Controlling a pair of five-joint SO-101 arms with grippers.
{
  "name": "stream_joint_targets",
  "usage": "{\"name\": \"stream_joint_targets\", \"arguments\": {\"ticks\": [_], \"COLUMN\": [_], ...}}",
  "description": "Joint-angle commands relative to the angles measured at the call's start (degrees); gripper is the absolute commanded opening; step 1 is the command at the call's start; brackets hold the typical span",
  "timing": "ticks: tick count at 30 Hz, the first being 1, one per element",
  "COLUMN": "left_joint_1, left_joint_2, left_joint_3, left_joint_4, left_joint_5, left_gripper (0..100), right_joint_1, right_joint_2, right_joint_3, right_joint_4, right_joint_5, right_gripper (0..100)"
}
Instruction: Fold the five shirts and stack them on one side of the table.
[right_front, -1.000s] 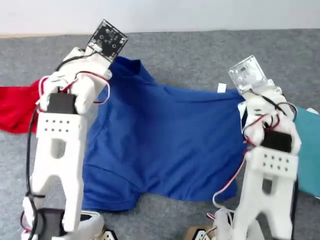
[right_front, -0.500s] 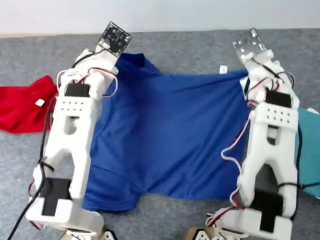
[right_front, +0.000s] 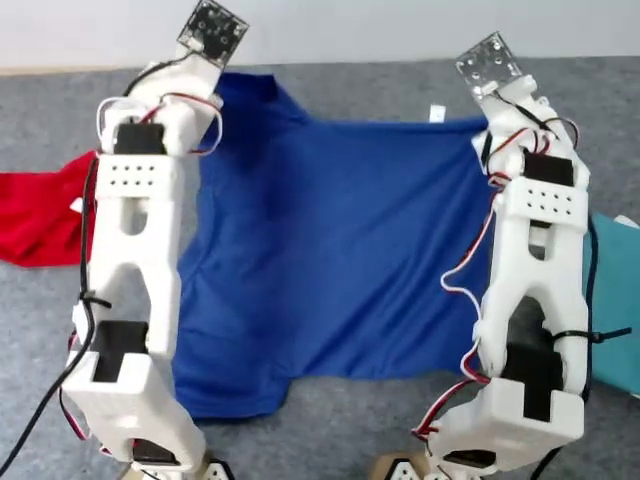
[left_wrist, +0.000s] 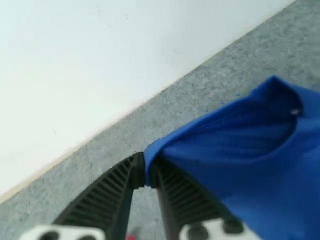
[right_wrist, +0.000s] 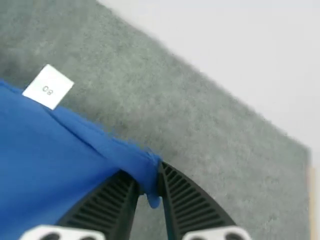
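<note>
A blue shirt (right_front: 330, 250) is gripped at its far edge by the left end effector (left_wrist: 145, 166) and right end effector (right_wrist: 148, 182) (both clenched on cloth), and is best pulled evenly and taut

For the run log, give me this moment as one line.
left gripper: shut on blue shirt | right gripper: shut on blue shirt

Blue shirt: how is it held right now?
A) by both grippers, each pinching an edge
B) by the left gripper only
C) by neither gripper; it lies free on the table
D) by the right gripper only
A: the left gripper and the right gripper are each shut on an edge of the blue shirt.
</note>
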Motion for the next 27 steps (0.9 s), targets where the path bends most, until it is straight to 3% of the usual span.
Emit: {"name": "stream_joint_targets", "arguments": {"ticks": [1,7,14,19,27], "left_joint_1": [2.11,3.08,2.90,1.49,1.58], "left_joint_2": [-0.70,-0.70,-0.70,-4.92,-22.59], "left_joint_3": [-5.05,-6.29,-6.29,-1.01,23.78], "left_joint_4": [13.19,30.68,45.01,45.98,45.98], "left_joint_5": [-5.45,-12.31,-17.76,-20.40,-25.93], "left_gripper": [0,0,0,0,0], "right_joint_1": [-0.84,-1.19,-1.10,-1.01,-1.10], "right_joint_2": [-3.38,-5.41,-7.87,-10.42,-14.02], "right_joint_3": [-3.52,-3.52,-3.34,-3.34,-3.25], "right_joint_4": [6.64,20.62,32.48,42.07,55.69], "right_joint_5": [0.79,3.52,3.69,6.51,7.38], "right_gripper": [1.0,1.0,1.0,1.0,1.1]}}
